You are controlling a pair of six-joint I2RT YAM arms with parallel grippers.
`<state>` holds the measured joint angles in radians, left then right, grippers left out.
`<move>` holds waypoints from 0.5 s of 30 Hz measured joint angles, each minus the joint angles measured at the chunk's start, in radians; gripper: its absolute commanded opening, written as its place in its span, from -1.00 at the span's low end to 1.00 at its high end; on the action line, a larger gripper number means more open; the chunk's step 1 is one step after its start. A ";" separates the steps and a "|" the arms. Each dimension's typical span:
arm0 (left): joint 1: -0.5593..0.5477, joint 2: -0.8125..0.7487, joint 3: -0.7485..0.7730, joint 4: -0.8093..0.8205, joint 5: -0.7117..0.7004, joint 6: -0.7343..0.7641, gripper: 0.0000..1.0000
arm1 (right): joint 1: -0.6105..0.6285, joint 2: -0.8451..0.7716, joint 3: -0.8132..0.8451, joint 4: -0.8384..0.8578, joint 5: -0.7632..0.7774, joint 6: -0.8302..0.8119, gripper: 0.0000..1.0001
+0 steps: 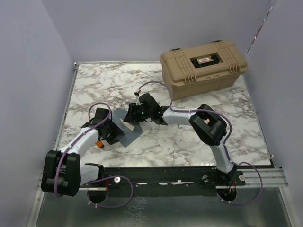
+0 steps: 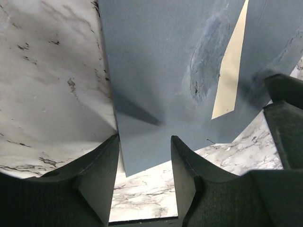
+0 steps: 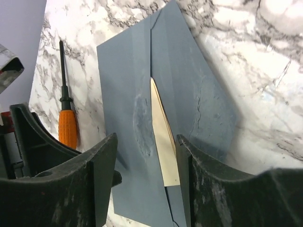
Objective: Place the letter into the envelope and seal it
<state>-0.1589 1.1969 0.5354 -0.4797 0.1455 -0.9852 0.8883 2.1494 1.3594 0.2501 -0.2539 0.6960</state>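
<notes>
Envelope (image 2: 156,71) lies under L fingers (image 2: 94,184) & R fingers (image 3: 94,184), both spread, seemingly gripping nothing.

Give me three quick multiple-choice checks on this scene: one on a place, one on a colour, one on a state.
1. Where does the tan case stand on the table?
A. at its far right
B. in its middle
C. at its near left corner

2. What colour is the handle of the screwdriver?
A. blue
B. orange
C. green

3. How does the letter lie?
A. spread out flat, well apart from the envelope
B. mostly inside the envelope, with a cream strip showing
C. crumpled into a ball

Answers:
1 A: the top view shows it by the far right edge.
2 B: the right wrist view shows an orange handle.
3 B: only a narrow cream strip shows between the envelope's panels.
</notes>
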 measured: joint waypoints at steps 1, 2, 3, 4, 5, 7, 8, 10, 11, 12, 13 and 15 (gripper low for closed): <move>0.000 0.000 0.000 0.000 0.000 0.003 0.06 | 0.000 -0.005 0.014 -0.025 0.005 -0.010 0.17; 0.000 0.000 0.002 -0.001 0.000 0.008 0.10 | 0.000 -0.010 0.029 -0.053 0.011 -0.024 0.15; 0.000 0.000 0.005 -0.002 0.000 0.012 0.14 | 0.000 -0.015 0.043 -0.084 0.019 -0.041 0.12; 0.000 0.000 0.011 -0.009 -0.001 0.024 0.16 | 0.000 -0.018 0.050 -0.102 0.025 -0.054 0.04; 0.000 0.000 0.018 -0.016 -0.002 0.029 0.18 | 0.000 -0.021 0.053 -0.115 0.027 -0.066 -0.03; 0.000 0.000 0.037 -0.034 -0.009 0.044 0.21 | 0.000 -0.022 0.056 -0.145 0.029 -0.092 -0.15; 0.000 0.000 0.048 -0.043 -0.016 0.050 0.23 | 0.000 -0.021 0.059 -0.164 0.029 -0.103 -0.21; 0.000 -0.001 0.072 -0.064 -0.046 0.063 0.24 | 0.000 -0.021 0.064 -0.192 0.027 -0.119 -0.29; 0.000 -0.003 0.080 -0.073 -0.060 0.068 0.24 | 0.000 -0.019 0.073 -0.202 0.024 -0.123 -0.31; 0.000 -0.007 0.085 -0.078 -0.080 0.070 0.24 | 0.000 -0.015 0.082 -0.209 0.021 -0.126 -0.32; 0.000 -0.014 0.089 -0.086 -0.102 0.074 0.24 | 0.000 -0.011 0.094 -0.219 0.017 -0.129 -0.33; 0.000 -0.019 0.089 -0.095 -0.130 0.079 0.31 | 0.000 -0.004 0.115 -0.235 0.006 -0.130 -0.32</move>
<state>-0.1589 1.1782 0.6247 -0.5751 0.0154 -0.9062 0.8879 2.1456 1.4746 0.0151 -0.2481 0.5663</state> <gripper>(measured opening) 0.617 0.341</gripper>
